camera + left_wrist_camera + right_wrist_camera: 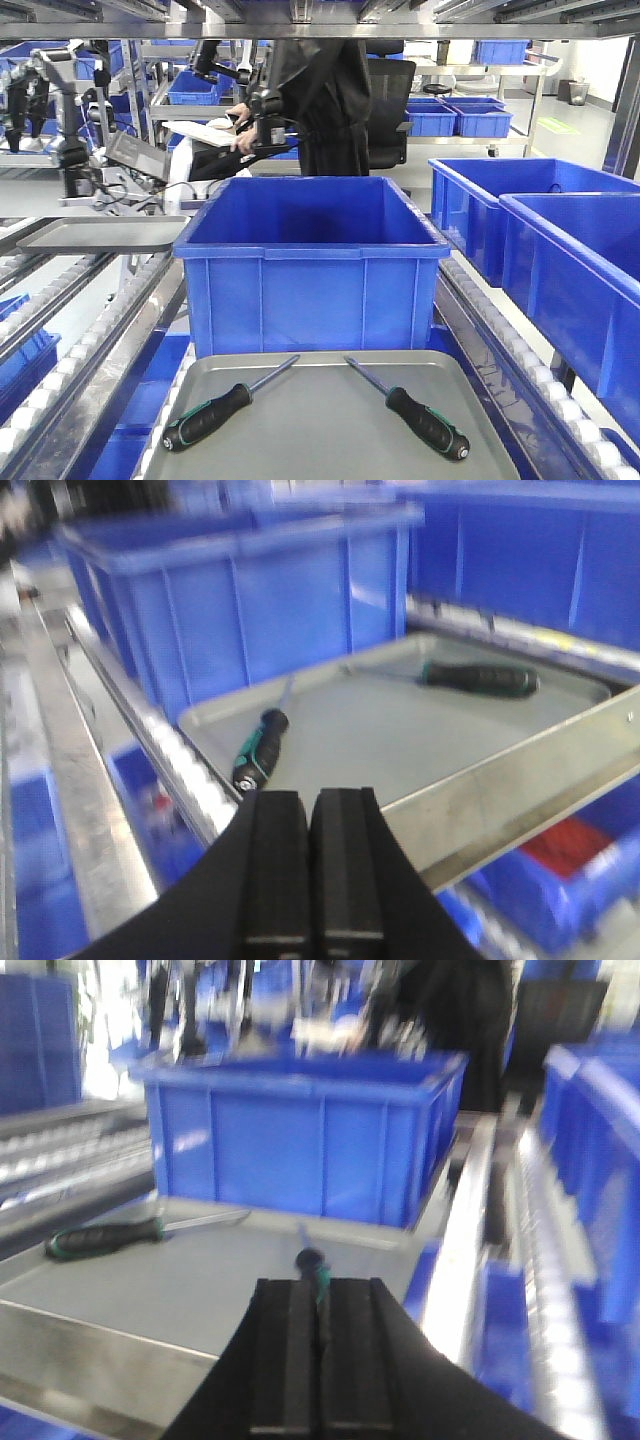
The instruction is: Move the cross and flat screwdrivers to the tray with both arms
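Note:
Both screwdrivers lie flat on the grey metal tray (320,435), shafts pointing towards the far blue bin. The left screwdriver (207,414) is near the tray's left rim and the right screwdriver (427,421) is right of centre. Neither gripper shows in the front view. In the left wrist view my left gripper (311,805) is shut and empty, held back above the tray's front rail, with the left screwdriver (261,748) just beyond it. In the right wrist view my right gripper (319,1292) is shut and empty, and the right screwdriver (311,1259) lies on the tray just past its tips.
A deep blue bin (310,265) stands right behind the tray. Two more blue bins (570,250) are on the right. Another grey tray (100,233) sits on the left roller lane. A person in black (325,100) stands at the back. Roller rails (70,370) flank the tray.

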